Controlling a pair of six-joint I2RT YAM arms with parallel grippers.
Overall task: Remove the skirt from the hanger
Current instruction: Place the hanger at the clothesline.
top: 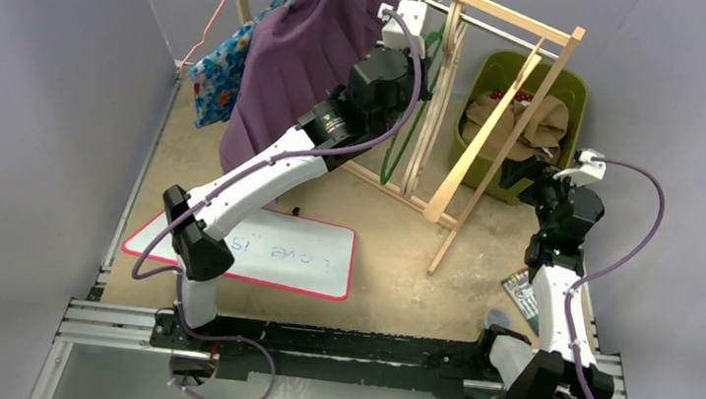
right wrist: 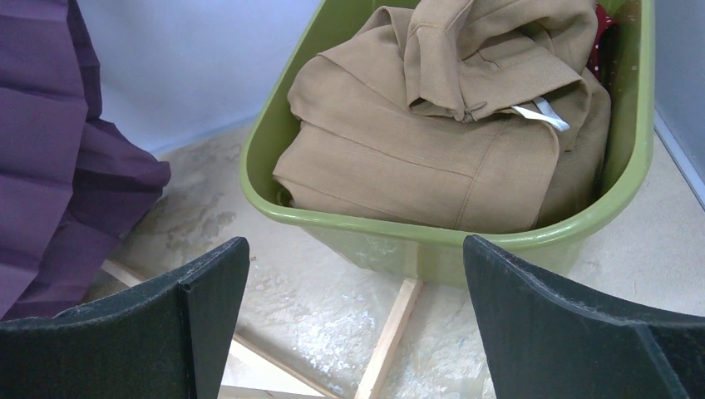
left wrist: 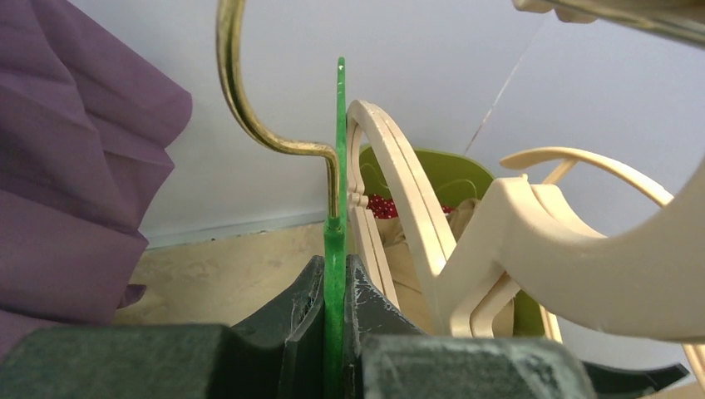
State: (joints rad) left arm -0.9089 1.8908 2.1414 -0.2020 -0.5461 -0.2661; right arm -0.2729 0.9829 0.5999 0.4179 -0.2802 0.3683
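The purple pleated skirt hangs from the rail of the wooden rack, its top under a hook at the rack's far left. The same skirt fills the left edge of the left wrist view and the right wrist view. My left gripper is up at the rail, right of the skirt. There the left gripper is shut on the thin edge of a green hanger with a brass hook. My right gripper stands open and empty near the bin, its jaws wide apart.
Cream hangers hang right beside the green one. A green bin holds folded tan clothing at the right. A floral cloth hangs on a pink wire hanger at the left. A whiteboard lies on the floor.
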